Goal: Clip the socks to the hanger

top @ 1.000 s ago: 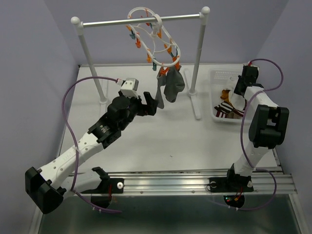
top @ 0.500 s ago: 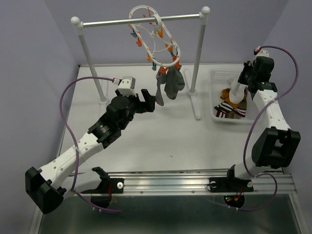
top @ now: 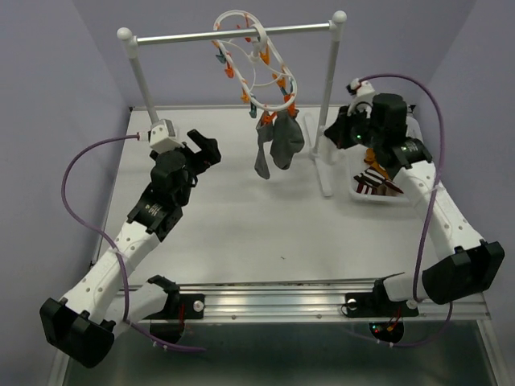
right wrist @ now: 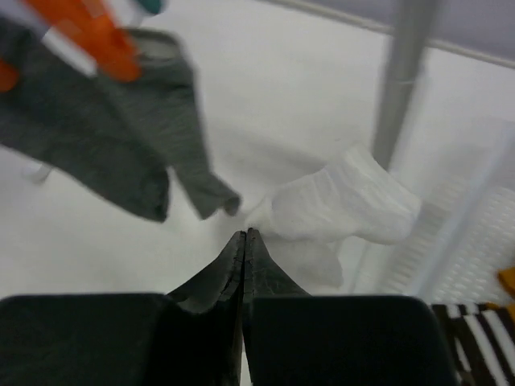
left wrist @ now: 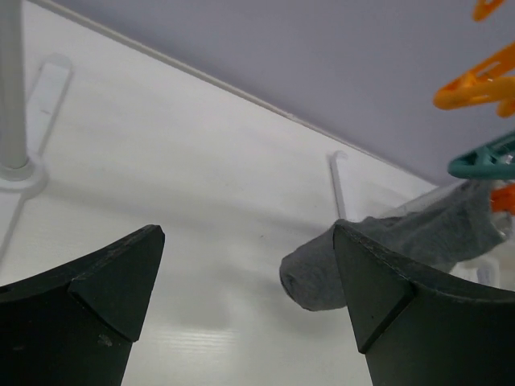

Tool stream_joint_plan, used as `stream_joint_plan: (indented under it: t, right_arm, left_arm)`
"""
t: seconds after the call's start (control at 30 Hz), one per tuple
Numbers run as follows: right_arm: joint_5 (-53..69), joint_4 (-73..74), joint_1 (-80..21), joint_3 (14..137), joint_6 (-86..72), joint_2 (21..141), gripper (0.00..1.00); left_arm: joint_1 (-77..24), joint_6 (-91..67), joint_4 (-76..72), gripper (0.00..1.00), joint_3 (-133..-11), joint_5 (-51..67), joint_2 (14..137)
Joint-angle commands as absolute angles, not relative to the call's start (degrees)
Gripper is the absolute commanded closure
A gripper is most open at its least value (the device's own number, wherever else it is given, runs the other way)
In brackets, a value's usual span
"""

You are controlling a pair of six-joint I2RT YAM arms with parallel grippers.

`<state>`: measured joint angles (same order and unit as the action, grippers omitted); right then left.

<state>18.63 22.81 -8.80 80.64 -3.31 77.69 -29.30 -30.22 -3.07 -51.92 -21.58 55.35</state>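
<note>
The white hanger [top: 256, 64] hangs by its hook on the rail, with orange and teal clips around its rings. Two grey socks [top: 283, 138] dangle from clips at its lower end. In the left wrist view a grey sock [left wrist: 322, 273] shows its toe past my right finger. My left gripper [top: 206, 149] is open and holds nothing, left of the hung socks and apart from them. My right gripper [right wrist: 244, 233] is shut on the edge of a white sock [right wrist: 338, 205], which hangs in the air just right of the grey socks [right wrist: 105, 137].
The metal rail stand [top: 233, 34] has posts left and right, and its right post [right wrist: 402, 72] stands just behind the white sock. A white perforated basket [top: 378, 198] at the right holds a brown striped sock [top: 372, 182] and an orange one [top: 371, 156].
My left arm has drawn back to the left, away from the hung grey socks. My right arm has swung from over the basket leftward toward the hanger, carrying the white sock.
</note>
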Motion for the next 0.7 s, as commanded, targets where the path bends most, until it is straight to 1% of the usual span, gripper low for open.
stream_joint_plan:
  t: [0.0,0.03,0.07,0.13,0.17,0.2,0.23,0.27,0.37,0.43,0.53,0.57,0.6,0.63,0.67]
  right_arm:
    - [19.2,29.4,-21.7,82.5,-1.3,78.0,0.99]
    - [19.6,29.4,-24.0,82.1,-0.8,78.0,0.99]
    - [21.9,30.0,-28.3,81.7,1.6,78.0,0.99]
    - [25.8,30.1,-31.6,81.2,2.9,78.1,0.99]
    - [31.3,30.1,-32.9,81.0,3.9,79.1,0.99]
    - [33.5,30.1,-35.8,81.3,4.3,79.9,0.99]
    - [35.2,29.7,-37.1,81.4,4.4,80.7,0.99]
    - [39.6,28.5,-38.0,81.1,4.4,82.7,0.99]
    - [44.7,26.3,-39.1,80.0,2.0,86.0,0.99]
    - [43.6,24.3,-39.1,76.7,-0.2,87.6,0.99]
    - [34.7,22.5,-39.1,69.5,-4.4,86.8,0.98]
    - [29.0,22.7,-39.1,67.7,-5.6,86.4,0.95]
    - [25.7,22.6,-39.1,65.6,-5.8,85.8,0.82]
    - [22.2,22.7,-39.1,61.4,-6.3,84.4,0.72]
    - [18.8,22.8,-39.1,59.6,-6.9,83.9,0.58]
  left_arm:
    - [-27.0,-36.1,1.4,0.01,-49.5,-26.8,51.4]
    - [-27.0,-36.4,2.1,0.01,-49.1,-27.4,50.5]
    - [-26.9,-37.1,3.4,0.01,-48.3,-27.9,48.8]
    - [-26.9,-38.5,5.6,0.01,-48.1,-30.8,47.2]
    - [-26.9,-39.3,8.6,0.01,-48.4,-31.7,45.7]
    - [-26.8,-40.0,11.0,0.01,-48.6,-32.7,45.0]
    - [-26.9,-40.3,11.9,0.01,-48.6,-32.8,44.2]
    - [-26.8,-40.6,12.6,0.01,-48.3,-32.8,42.7]
    - [-26.8,-43.3,15.3,0.01,-47.4,-32.4,40.4]
    - [-26.8,-44.2,16.3,0.01,-47.3,-30.2,39.8]
    - [-26.8,-43.5,17.2,0.01,-46.7,-26.3,39.8]
    - [-26.8,-43.6,17.4,0.01,-46.8,-25.4,40.4]
    - [-26.8,-43.8,17.5,0.01,-46.8,-23.2,40.9]
    - [-26.8,-44.1,17.8,0.01,-46.5,-22.1,41.3]
    - [-26.8,-44.3,17.5,0.01,-46.1,-20.8,41.7]
